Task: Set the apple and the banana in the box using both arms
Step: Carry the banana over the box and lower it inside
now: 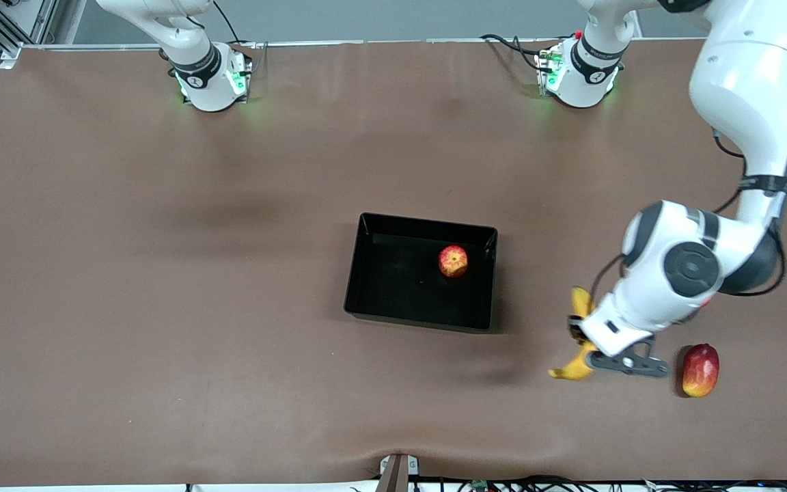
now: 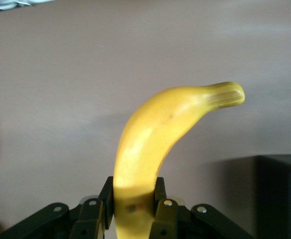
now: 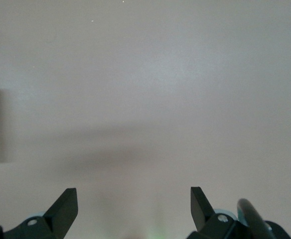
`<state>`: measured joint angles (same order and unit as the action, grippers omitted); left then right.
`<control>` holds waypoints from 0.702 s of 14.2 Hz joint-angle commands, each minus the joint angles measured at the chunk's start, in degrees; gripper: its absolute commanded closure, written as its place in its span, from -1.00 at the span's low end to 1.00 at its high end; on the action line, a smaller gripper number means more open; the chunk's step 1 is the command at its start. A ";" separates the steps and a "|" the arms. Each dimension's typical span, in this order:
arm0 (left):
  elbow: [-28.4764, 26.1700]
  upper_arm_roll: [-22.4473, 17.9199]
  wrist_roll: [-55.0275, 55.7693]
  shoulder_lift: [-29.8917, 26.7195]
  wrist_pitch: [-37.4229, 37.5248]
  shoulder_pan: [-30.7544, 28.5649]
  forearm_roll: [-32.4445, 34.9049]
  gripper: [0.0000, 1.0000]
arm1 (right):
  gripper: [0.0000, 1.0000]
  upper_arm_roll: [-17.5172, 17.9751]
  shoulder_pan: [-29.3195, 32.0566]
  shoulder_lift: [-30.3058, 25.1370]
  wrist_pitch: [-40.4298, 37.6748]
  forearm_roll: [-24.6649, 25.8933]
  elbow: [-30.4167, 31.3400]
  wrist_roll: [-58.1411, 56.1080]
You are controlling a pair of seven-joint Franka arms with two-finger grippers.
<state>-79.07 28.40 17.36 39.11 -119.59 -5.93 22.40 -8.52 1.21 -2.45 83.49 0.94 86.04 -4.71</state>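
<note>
1. The left gripper (image 1: 581,342) is clamped on the banana (image 1: 579,335), its 2 fingers (image 2: 105,199) pinching the fruit around its middle while one end curves out ahead of the wrist camera.
2. The gripper and banana are well above the table (image 1: 161,273), toward the left arm's end and close to the edge nearest the front camera; the fruit no longer touches the surface.
3. The box (image 1: 366,273) sits near the middle of the table, between the 2 arms' ends, well apart from the held banana.
4. The apple (image 1: 453,261) lies inside the box, in the part toward the left arm's end and closer to the wall on the robots' side.
5. A red-and-yellow mango-like fruit (image 1: 700,370) lies on the table just beside the left gripper, closer still to the left arm's end.
6. The right gripper (image 3: 134,206) waits with its fingers spread wide and nothing between them, looking down on bare table; only the right arm's base (image 1: 209,78) shows in the front view.
</note>
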 commanded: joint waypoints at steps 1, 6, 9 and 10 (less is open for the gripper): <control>-1.00 3.67 6.18 -1.58 1.64 2.49 0.28 1.00 | -1.00 0.79 1.07 0.08 -0.26 -0.07 -0.44 0.58; 1.10 4.39 23.74 1.65 1.03 15.39 0.81 1.00 | -1.00 0.70 1.16 0.08 -0.44 -0.15 -0.26 0.67; 3.83 2.29 29.74 6.05 -0.46 23.30 0.81 1.00 | -1.00 0.70 1.34 0.16 -0.44 -0.15 -0.26 0.67; 3.83 0.10 30.45 6.84 -2.03 25.94 0.72 1.00 | -1.00 0.70 1.43 0.16 -0.35 -0.15 -0.26 0.67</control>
<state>-78.43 31.50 45.97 42.62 -119.88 15.84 22.40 -8.64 1.27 -2.43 83.46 0.94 86.13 -4.70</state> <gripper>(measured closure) 0.656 0.000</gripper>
